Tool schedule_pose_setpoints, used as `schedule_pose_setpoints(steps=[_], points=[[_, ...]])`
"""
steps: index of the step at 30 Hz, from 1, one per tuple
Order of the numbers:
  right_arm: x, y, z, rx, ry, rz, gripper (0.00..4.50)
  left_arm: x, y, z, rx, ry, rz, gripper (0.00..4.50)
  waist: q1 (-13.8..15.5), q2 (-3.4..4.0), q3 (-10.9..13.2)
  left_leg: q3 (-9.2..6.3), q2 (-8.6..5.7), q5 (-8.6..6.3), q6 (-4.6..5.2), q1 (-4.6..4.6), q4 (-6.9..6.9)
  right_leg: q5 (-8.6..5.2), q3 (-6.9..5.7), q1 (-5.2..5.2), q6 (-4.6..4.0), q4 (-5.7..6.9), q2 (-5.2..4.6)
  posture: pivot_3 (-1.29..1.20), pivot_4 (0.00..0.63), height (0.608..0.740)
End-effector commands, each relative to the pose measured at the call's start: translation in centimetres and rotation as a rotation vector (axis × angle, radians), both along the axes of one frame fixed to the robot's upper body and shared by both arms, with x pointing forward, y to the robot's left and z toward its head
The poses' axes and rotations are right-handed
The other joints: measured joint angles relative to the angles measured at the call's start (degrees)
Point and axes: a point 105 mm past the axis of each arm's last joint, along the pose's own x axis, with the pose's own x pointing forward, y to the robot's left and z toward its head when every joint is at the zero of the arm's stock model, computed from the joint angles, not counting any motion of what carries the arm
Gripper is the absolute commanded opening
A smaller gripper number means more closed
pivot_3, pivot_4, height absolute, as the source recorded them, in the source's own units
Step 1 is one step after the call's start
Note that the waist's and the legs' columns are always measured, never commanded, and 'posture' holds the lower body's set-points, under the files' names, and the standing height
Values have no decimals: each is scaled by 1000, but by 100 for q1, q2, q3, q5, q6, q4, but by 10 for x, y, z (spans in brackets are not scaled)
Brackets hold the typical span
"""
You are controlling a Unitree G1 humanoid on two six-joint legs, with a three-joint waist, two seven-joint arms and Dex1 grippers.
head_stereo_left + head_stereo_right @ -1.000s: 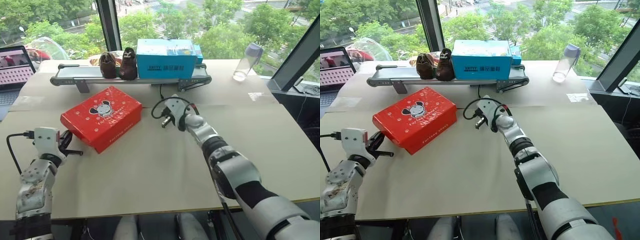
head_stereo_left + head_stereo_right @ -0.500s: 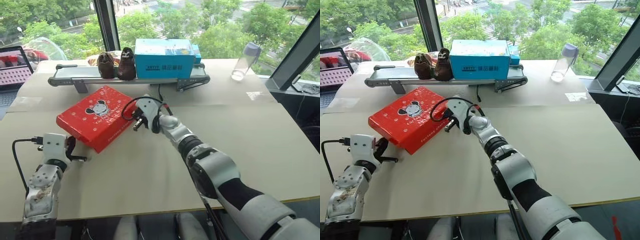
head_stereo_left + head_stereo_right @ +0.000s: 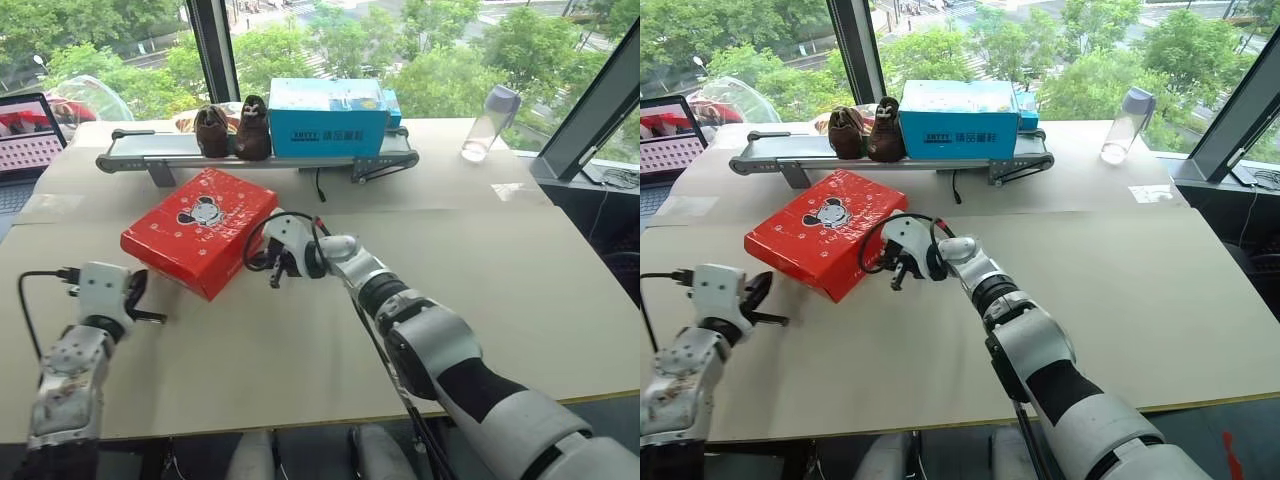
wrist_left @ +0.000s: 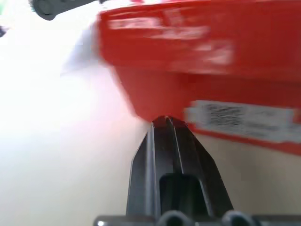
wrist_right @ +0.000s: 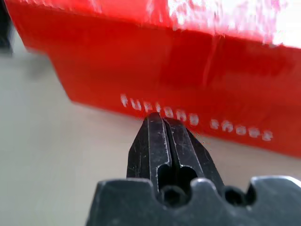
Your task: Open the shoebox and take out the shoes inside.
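Observation:
The red shoebox [image 3: 200, 230] lies on the table with its mouse-printed lid closed, so the shoes are hidden inside. My right gripper [image 3: 272, 282] is shut and points at the box's long side wall, close to the lettering there. In the right wrist view its joined fingertips [image 5: 160, 117] sit just short of that red wall [image 5: 197, 61]. My left gripper [image 3: 160, 318] is shut and empty, a short way in front of the box's near left corner. The left wrist view has its tips [image 4: 164, 121] aimed at that corner [image 4: 141, 94].
Behind the box a low conveyor rack [image 3: 140, 152] carries dark brown shoes [image 3: 235, 128] and a light-blue box [image 3: 330, 115]. A clear bottle [image 3: 490, 122] stands at the back right. A laptop [image 3: 30, 140] sits at the far left edge.
My right gripper has swung left and nearer, from beside the box's far right corner to its long side wall. The left gripper has barely shifted. The box has turned slightly counterclockwise.

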Motion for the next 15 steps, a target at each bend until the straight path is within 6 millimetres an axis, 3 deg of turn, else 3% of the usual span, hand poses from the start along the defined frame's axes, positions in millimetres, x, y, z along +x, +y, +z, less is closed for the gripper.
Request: schedule_pose_setpoints(steps=[1,4,8,11,15], points=[[30,-37,21,-37,-117,-196,49,3,13,17,65,-48,26,0,27,0,0,1,-3,0,-1,0,0,0,0,2,0,-4,-6,0,150,740],[49,-64,34,-53,-179,-364,49,8,13,20,80,-58,20,0,14,-1,0,4,-4,1,-1,-4,0,0,0,0,1,-7,-8,0,150,740],[63,-82,56,-23,-265,-523,49,19,16,29,151,-86,7,0,-48,-1,0,4,3,6,7,-4,-7,3,0,-8,-3,1,2,0,150,740],[63,-78,60,-30,-278,-523,49,29,24,38,215,-94,4,0,-48,-1,0,4,4,24,36,-3,-10,3,1,-10,-4,2,4,0,150,740],[52,-49,57,-3,-228,-404,49,41,52,61,327,-99,58,0,-45,-1,0,3,4,26,39,-3,-10,3,1,-8,-3,1,6,0,150,740]])
